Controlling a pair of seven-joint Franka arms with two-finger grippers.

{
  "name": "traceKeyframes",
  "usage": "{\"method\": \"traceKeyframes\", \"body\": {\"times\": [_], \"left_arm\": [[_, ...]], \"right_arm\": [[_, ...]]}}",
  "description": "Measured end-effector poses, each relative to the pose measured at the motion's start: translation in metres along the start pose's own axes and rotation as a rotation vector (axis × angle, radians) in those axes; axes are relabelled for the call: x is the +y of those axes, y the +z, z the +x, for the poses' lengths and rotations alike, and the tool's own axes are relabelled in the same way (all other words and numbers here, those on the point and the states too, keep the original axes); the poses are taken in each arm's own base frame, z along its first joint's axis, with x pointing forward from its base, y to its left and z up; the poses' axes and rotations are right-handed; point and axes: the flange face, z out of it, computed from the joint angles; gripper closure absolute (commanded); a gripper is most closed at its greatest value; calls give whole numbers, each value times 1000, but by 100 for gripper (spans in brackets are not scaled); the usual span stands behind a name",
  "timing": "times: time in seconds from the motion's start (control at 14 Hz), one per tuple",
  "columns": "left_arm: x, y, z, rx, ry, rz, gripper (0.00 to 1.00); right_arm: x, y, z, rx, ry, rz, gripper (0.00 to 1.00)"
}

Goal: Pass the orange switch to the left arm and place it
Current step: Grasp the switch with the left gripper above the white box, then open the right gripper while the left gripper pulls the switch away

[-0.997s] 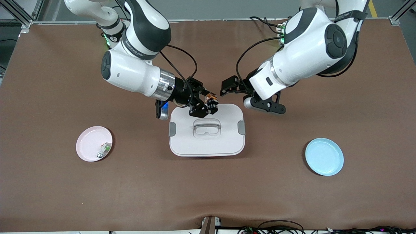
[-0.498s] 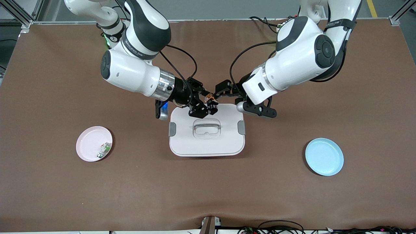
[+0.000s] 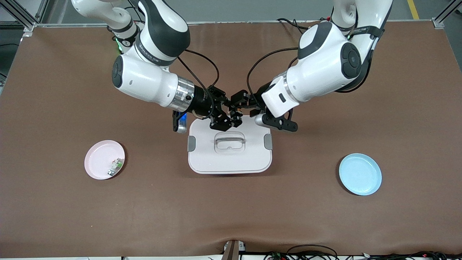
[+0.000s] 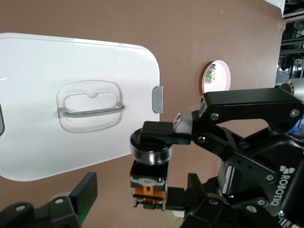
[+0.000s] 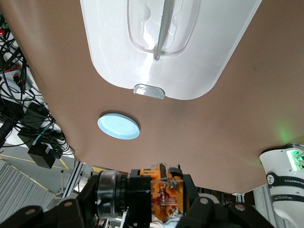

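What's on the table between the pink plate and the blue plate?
In the front view, the white box sits between the pink plate and the blue plate. Otherwise, only bare brown table lies between them.

— What differs from a second ago?
— The left pincer (image 3: 236, 102) is now right up at the orange switch (image 4: 150, 176), over the box (image 3: 229, 159) edge nearest the arm bases; earlier it hung a little apart, toward the left arm's end of the desk.
— And its fingers?
— Spread on either side of the switch, not clamped
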Motion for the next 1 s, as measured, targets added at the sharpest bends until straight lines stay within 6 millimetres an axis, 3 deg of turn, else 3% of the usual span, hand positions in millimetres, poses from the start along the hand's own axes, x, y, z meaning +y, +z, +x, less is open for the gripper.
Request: {"method": "traceKeyframes", "body": {"times": [0.14,0.36,0.71,0.78,0.85,1.0], "left_arm": [[4,10,-3,-6,5,0,41],[4,14,-3,-9,4,1,68],[2,14,-2,-9,-1,0,100],[2,14,-2,-10,-1,0,100],[2,14,-2,-11,-1,1,100],[1,13,-2,-18,-4,3,100]], "right_arm": [[1,1,-4,-2,-5,0,58],[3,4,-8,-4,-9,0,58],[2,2,-8,-5,-9,4,56],[2,2,-8,-5,-9,4,54],[2,2,-9,-5,-9,3,46],[3,3,-10,-6,-5,2,10]]}}
